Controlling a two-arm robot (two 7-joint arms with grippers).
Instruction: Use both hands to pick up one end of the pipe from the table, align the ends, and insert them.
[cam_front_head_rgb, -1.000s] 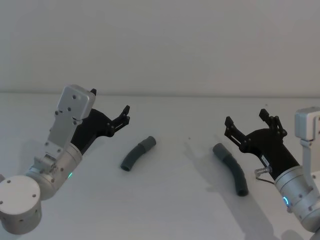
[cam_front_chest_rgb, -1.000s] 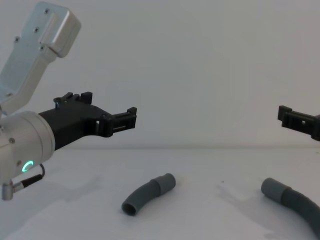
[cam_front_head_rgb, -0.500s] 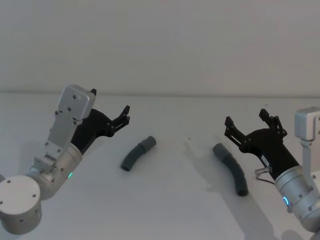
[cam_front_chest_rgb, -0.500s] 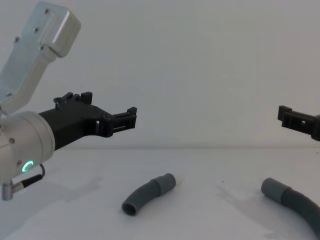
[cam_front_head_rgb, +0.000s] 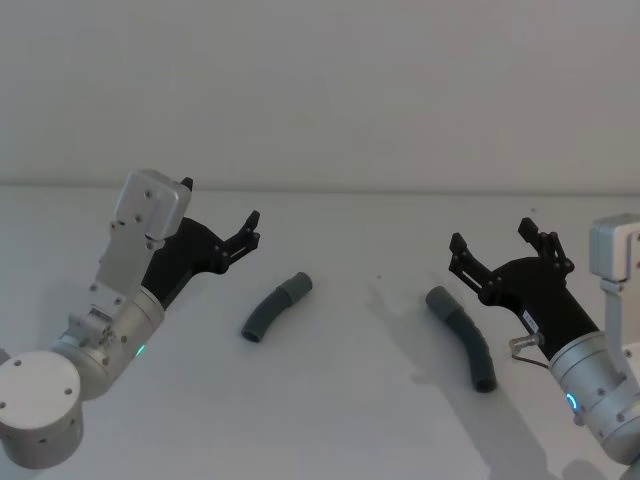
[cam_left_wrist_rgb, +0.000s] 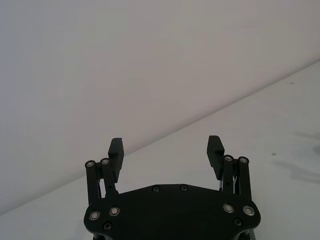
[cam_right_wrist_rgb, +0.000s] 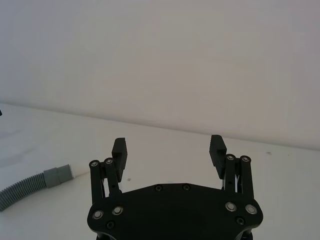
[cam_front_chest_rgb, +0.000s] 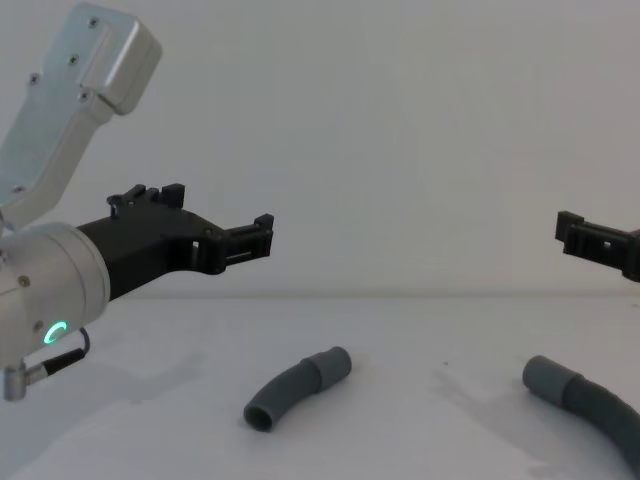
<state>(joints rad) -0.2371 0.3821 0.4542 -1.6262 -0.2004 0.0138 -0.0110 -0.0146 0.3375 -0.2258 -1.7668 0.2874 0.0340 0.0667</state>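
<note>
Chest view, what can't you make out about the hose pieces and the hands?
- Longer dark grey ribbed hose piece: chest view, far end cut off by the lower right corner.
- Short curved dark grey ribbed hose piece: chest view, cuffed end's opening faces away.
- Black angular right hand: mostly cut off by the chest view's right edge.

From the head we look forward and down on the worktop (cam_front_head_rgb: 340, 400), far enough back to take in the short pipe piece (cam_front_head_rgb: 276, 307) and the longer pipe piece (cam_front_head_rgb: 463, 337) together. From the chest we sit lower and nearer, looking across the same surface. Both pieces appear there from the side, and the left tool (cam_front_chest_rgb: 222, 207) looms large at the left edge. Each wrist camera sits just behind its own tool, as with the right tool (cam_right_wrist_rgb: 169, 146), facing along the fingers toward the back wall (cam_left_wrist_rgb: 150, 60). The right wrist view also catches a ribbed hose piece (cam_right_wrist_rgb: 30, 186); we cannot tell which of the two it is.
</note>
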